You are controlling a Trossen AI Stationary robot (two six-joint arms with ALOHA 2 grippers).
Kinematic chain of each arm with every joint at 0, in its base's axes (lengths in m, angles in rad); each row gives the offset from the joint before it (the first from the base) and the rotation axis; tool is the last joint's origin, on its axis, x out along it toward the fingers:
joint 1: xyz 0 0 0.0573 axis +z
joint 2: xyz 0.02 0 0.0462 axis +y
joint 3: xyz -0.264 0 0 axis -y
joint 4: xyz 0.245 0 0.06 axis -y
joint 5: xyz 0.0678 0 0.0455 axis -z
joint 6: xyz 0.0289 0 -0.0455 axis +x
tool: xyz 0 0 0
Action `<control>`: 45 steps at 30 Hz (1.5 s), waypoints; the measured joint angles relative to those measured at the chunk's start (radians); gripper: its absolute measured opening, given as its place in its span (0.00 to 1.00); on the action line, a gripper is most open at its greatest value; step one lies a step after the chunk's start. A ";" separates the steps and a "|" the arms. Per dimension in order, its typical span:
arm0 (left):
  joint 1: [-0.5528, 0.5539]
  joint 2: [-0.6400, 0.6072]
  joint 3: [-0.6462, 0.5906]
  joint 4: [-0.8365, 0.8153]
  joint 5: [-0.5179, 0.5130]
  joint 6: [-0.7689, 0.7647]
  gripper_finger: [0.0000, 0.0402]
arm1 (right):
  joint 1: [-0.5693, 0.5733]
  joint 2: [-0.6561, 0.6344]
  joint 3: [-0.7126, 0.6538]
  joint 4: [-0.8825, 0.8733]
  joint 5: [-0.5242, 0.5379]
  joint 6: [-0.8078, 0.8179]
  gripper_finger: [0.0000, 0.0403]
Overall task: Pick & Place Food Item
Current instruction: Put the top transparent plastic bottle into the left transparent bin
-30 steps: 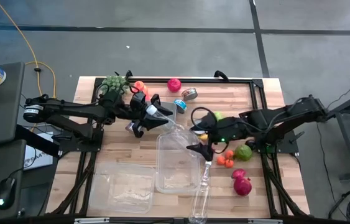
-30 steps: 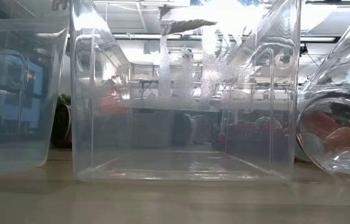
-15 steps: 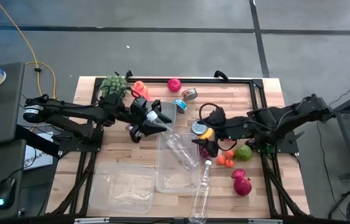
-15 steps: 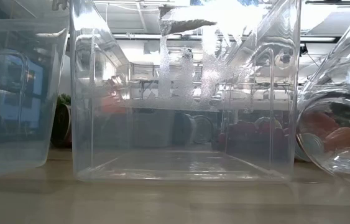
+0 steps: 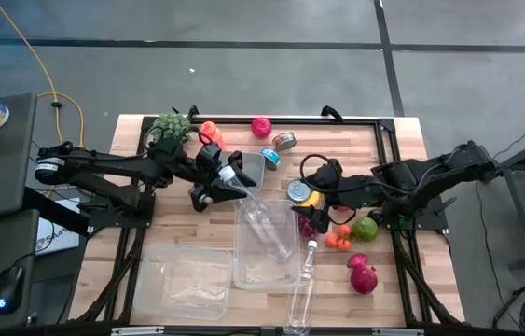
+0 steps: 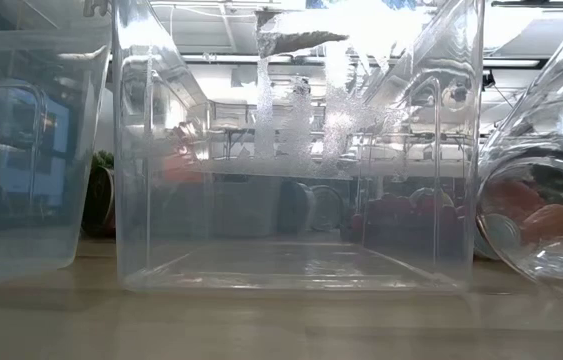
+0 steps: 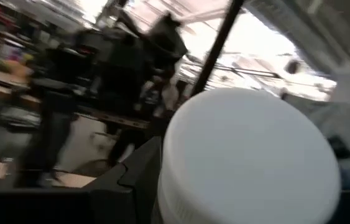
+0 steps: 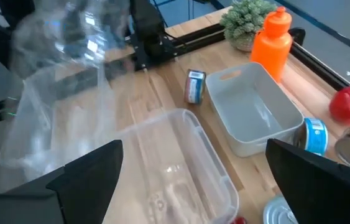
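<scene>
My left gripper (image 5: 219,184) is shut on a clear plastic bottle (image 5: 267,222) with a white cap (image 5: 228,174). The cap fills the left wrist view (image 7: 249,162). The bottle slants from the cap toward the table's near right, over a clear container (image 5: 248,271). My right gripper (image 5: 307,220) is open and empty at the container's right side, by a small purple item (image 5: 312,227). Its wrist view looks over the container (image 8: 181,155) with the two fingers (image 8: 87,174) wide apart. My left gripper holds the bottle at its neck end, just below the white cap (image 7: 181,199); a dark finger (image 7: 131,180) lies against the cap's side. It comes roughly level from the table's left. The bottle slants away from it, base end (image 5: 283,245) over the container; whether it rests there I cannot tell.
A second clear bottle (image 5: 301,291) lies at the near edge. Another clear container (image 5: 183,280) stands near left and a grey bin (image 5: 249,168) behind. Cans (image 5: 285,141), an orange bottle (image 5: 208,131), a plant (image 5: 171,126), a green apple (image 5: 366,228) and red fruit (image 5: 363,273) lie around.
My left gripper has swung the bottle so that its base end now reaches over the middle container. My right gripper has drawn back a little toward the table's right edge, uncovering a can beside it.
</scene>
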 joint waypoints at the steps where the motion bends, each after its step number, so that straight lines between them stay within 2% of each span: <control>1: -0.003 -0.001 0.009 0.001 0.021 -0.025 0.42 | 0.008 -0.012 0.000 -0.011 -0.004 0.005 0.95; 6: -0.021 -0.026 0.056 -0.051 0.098 -0.046 0.42 | 0.078 -0.092 0.000 -0.033 0.045 0.052 0.95; 10: -0.060 -0.048 0.117 -0.254 0.112 0.054 0.42 | 0.155 -0.161 0.000 -0.028 0.131 0.049 0.95; 14: -0.116 -0.072 0.201 -0.463 0.094 0.148 0.42 | 0.229 -0.212 0.000 -0.033 0.147 0.049 0.95; 16: -0.147 -0.083 0.249 -0.556 0.049 0.218 0.42 | 0.259 -0.234 0.000 -0.031 0.156 0.043 0.95; 20: -0.213 -0.100 0.339 -0.780 -0.106 0.338 0.42 | 0.305 -0.245 0.000 -0.035 0.218 -0.010 0.95; 26: -0.315 -0.116 0.434 -1.103 -0.330 0.300 0.42 | 0.352 -0.255 0.000 -0.095 0.301 -0.032 0.95; 30: -0.381 -0.111 0.434 -1.106 -0.472 0.274 0.42 | 0.375 -0.249 0.000 -0.164 0.374 -0.030 0.95; 34: -0.418 -0.090 0.436 -1.106 -0.526 0.273 0.42 | 0.383 -0.245 0.000 -0.191 0.463 -0.030 0.95; 39: -0.464 -0.089 0.436 -1.104 -0.552 0.220 0.42 | 0.388 -0.245 0.000 -0.189 0.477 -0.032 0.95; 45: -0.542 -0.107 0.451 -1.022 -0.684 0.189 0.42 | 0.387 -0.245 0.000 -0.189 0.469 -0.038 0.95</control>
